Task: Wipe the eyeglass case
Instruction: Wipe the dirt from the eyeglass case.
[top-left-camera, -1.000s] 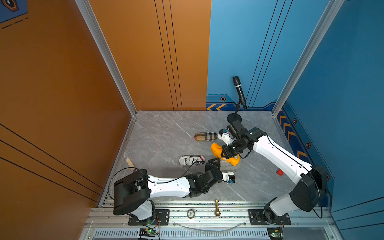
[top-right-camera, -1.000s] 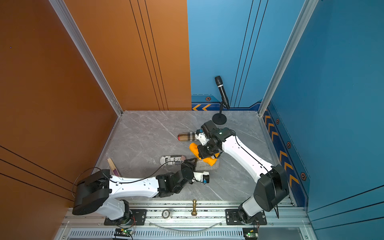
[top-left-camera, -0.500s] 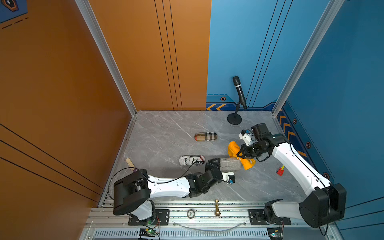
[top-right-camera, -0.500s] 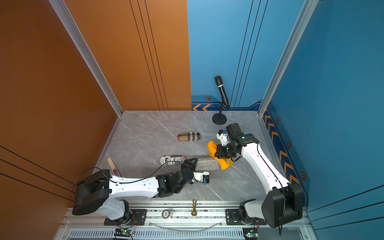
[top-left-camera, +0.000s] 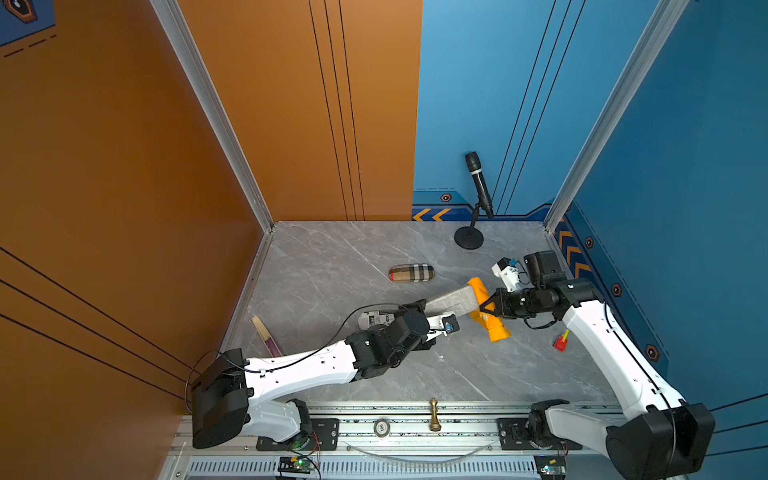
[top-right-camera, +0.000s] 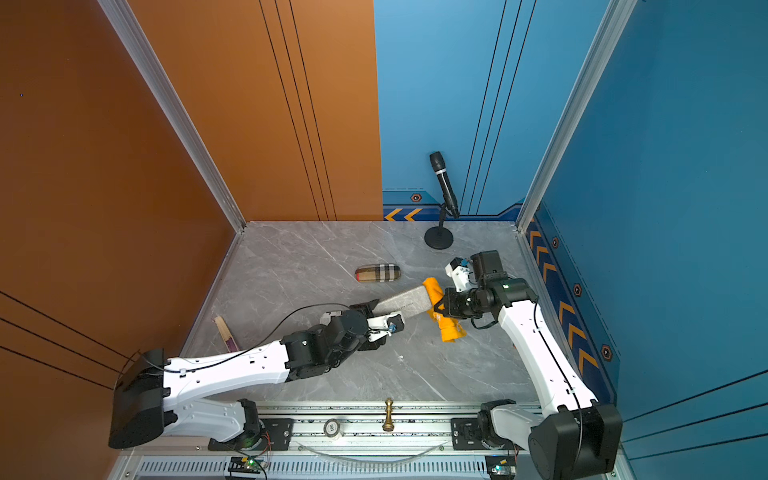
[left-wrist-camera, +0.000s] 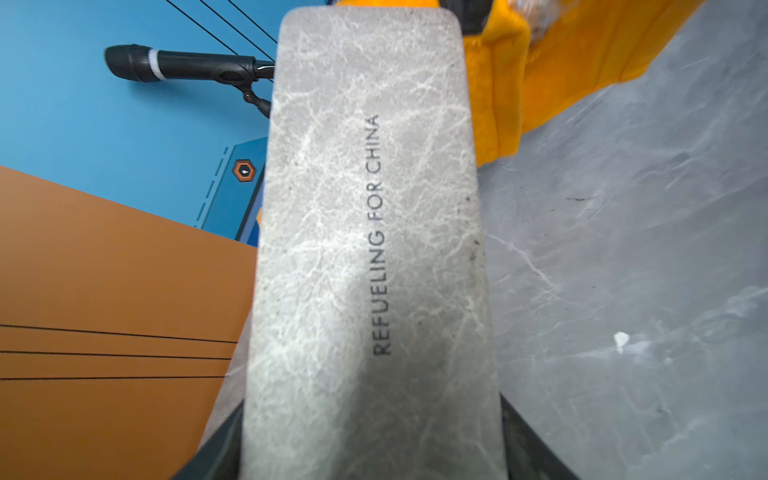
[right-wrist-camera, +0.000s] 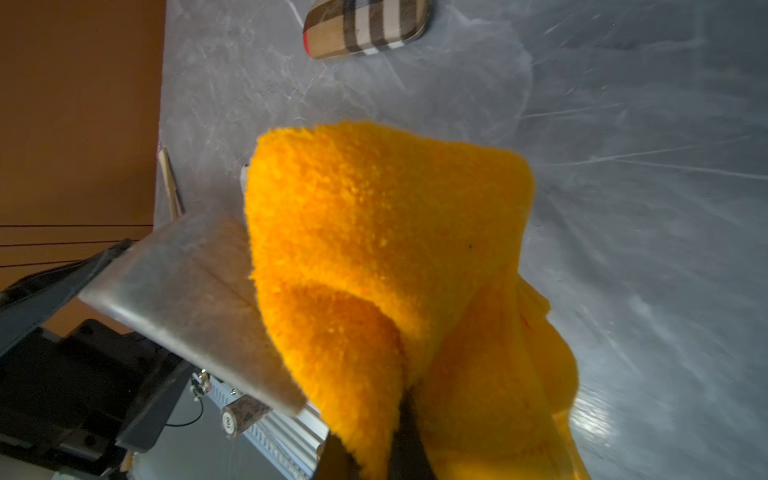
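The left gripper (top-left-camera: 419, 309) clamps one end of the grey eyeglass case (top-left-camera: 451, 301), holding it raised ahead of itself. The right gripper (top-left-camera: 487, 309), closed on an orange cloth (top-left-camera: 494, 328), meets the far end. Pushing too hard could lever the case loose.

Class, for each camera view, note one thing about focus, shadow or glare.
Left wrist view: the eyeglass case is sharp at its lettering, but blurred and shadowed at its near end. Right wrist view: the orange cloth is crisp; the table looks streaked and smeared. Both top views: even light, sharp throughout.
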